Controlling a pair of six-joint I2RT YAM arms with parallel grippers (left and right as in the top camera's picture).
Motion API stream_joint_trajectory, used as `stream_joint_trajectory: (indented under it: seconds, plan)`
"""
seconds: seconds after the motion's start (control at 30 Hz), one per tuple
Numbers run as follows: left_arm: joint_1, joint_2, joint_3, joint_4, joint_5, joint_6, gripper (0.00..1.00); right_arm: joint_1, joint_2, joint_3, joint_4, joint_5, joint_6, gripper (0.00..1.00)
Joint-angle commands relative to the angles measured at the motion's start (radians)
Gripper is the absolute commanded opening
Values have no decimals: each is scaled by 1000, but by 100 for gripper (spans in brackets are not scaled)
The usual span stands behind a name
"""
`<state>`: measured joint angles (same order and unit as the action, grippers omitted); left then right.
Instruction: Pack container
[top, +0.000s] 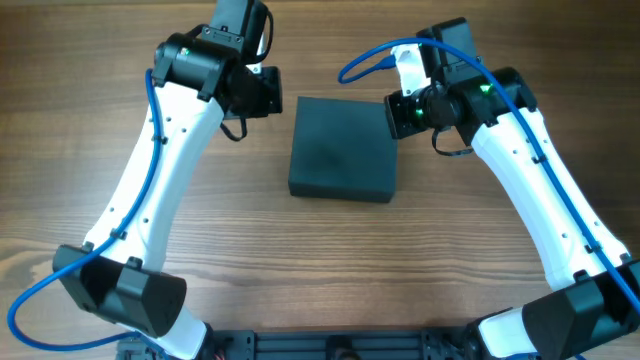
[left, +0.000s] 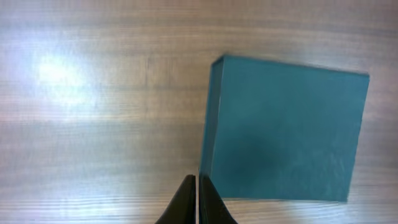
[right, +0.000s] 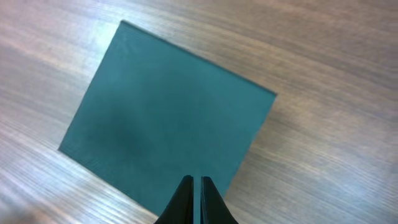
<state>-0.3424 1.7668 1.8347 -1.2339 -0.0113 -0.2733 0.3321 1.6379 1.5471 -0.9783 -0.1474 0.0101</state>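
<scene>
The container is a dark teal-grey, roughly square box lying flat on the wooden table with its lid down. It also shows in the left wrist view and the right wrist view. My left gripper is shut and empty, hovering above the table just off the box's left edge. My right gripper is shut and empty, hovering above the box's right part. In the overhead view the left wrist is left of the box and the right wrist is at its right top corner.
The wooden table spreads round the box. The two white arms reach in from the front left and front right. Blue cables loop at both wrists. No other objects show.
</scene>
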Motion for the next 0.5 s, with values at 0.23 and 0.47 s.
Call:
stream_joint_trajectory:
  seconds: [0.23, 0.47]
  plan:
    - [34, 113, -185, 195, 18, 121, 4, -89, 215, -43, 60, 80, 120, 4]
    - [38, 119, -185, 221, 18, 139, 4, -101, 234, -54, 140, 77, 70, 4]
